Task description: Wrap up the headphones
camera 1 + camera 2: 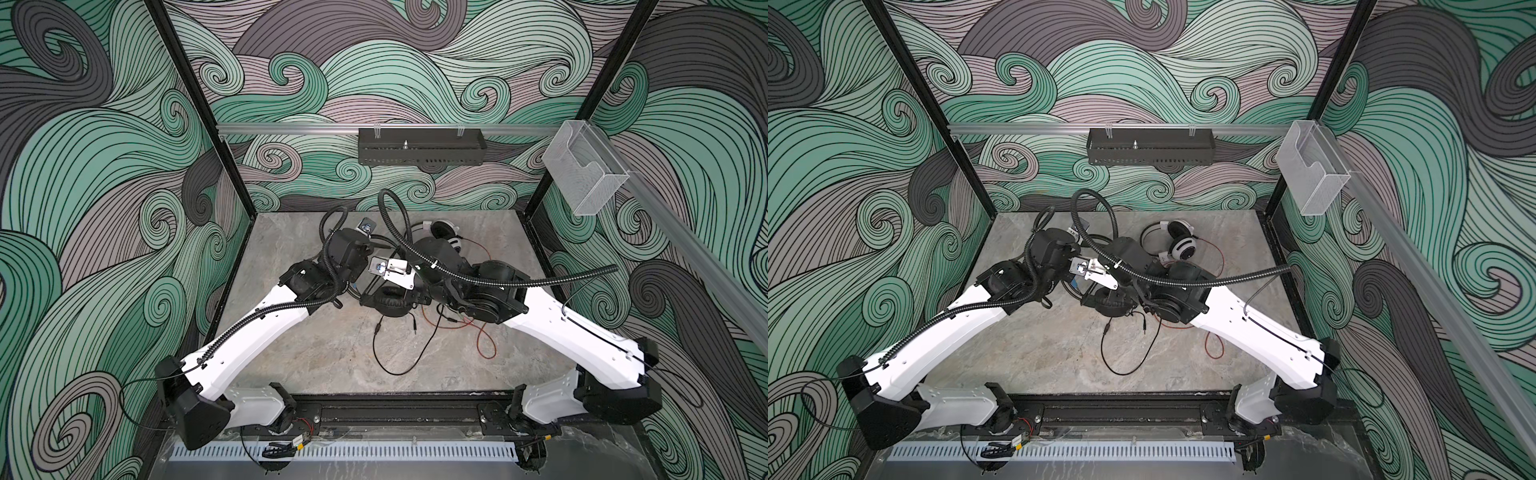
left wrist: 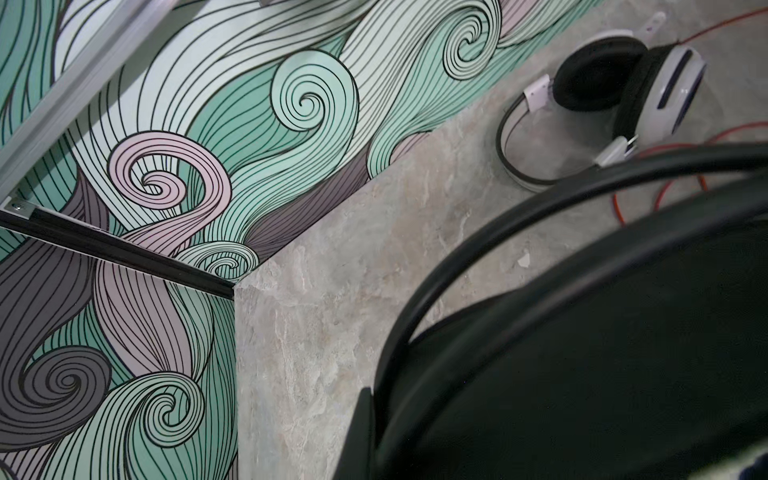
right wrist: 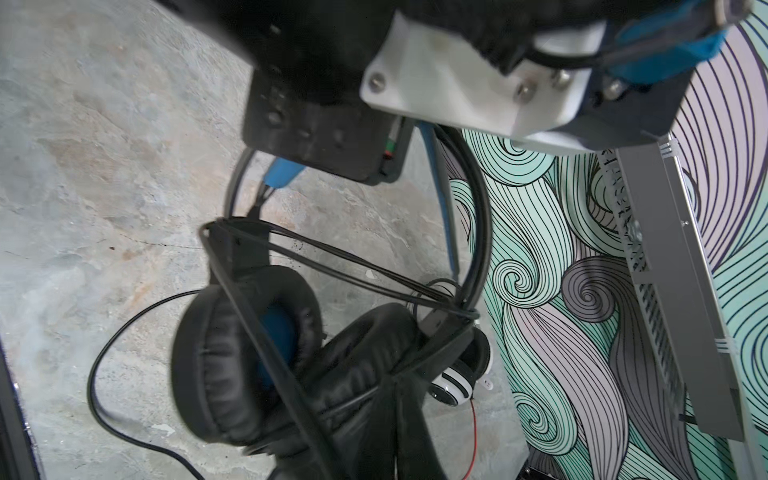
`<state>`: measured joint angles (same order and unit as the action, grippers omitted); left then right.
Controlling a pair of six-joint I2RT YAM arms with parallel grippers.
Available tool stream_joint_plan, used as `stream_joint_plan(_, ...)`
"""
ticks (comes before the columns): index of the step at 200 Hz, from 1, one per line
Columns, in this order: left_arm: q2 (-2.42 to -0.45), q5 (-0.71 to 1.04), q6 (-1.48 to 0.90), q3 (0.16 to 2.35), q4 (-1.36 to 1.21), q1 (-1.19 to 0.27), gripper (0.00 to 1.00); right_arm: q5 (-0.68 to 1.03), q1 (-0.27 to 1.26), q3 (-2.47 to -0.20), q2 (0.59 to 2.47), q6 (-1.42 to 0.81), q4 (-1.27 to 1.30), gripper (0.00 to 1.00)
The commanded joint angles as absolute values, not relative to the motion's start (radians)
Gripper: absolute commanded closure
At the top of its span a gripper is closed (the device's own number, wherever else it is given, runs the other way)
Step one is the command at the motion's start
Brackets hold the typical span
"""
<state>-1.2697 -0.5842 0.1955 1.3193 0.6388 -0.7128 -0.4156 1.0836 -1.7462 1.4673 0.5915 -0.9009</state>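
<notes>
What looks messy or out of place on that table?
Only the cables. The black headphones have a few turns strung across the headband, but the rest of their black cable sprawls in a loose loop over the table. The red cable of the white headphones trails unwound. Nothing looks broken.

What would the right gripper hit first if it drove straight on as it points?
Probably the black headset, which fills the right wrist view close ahead; depth is unclear.
</notes>
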Motion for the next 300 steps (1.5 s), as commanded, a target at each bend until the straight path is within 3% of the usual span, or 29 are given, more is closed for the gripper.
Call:
stream_joint_plan(1, -1.236, -0.565, 0.257, 1.342, 0.769, -0.726, 1.0, -0.512, 1.057, -1.807, 1.453, 0.627, -0.852, 0.99)
stream_joint_plan(58, -1.153, -0.349, 0.336, 1.328, 0.879, -0.749, 1.0, -0.532, 0.982, -1.816, 1.438, 0.593, -0.825, 0.94)
stream_joint_plan(100, -1.096, -0.226, 0.261, 1.347, 0.891, -0.753, 1.0, -0.504, 0.924, -1.748, 1.401, 0.569, -0.783, 0.91)
stream_joint_plan(143, -1.062, -0.166, 0.172, 1.395, 0.864, -0.756, 1.0, -0.379, 0.864, -1.671, 1.36, 0.462, -0.716, 0.88)
stream_joint_plan(191, -1.084, -0.2, 0.06, 1.489, 0.825, -0.756, 1.0, -0.257, 0.776, -1.526, 1.322, 0.318, -0.596, 0.91)
stream_joint_plan(259, -1.092, -0.034, -0.041, 1.594, 0.707, -0.756, 1.0, 0.018, 0.637, -1.351, 1.306, 0.102, -0.381, 0.92)
stream_joint_plan(300, -1.123, 0.025, -0.107, 1.672, 0.68, -0.756, 1.0, 0.209, 0.614, -1.197, 1.235, 0.014, -0.118, 0.8)
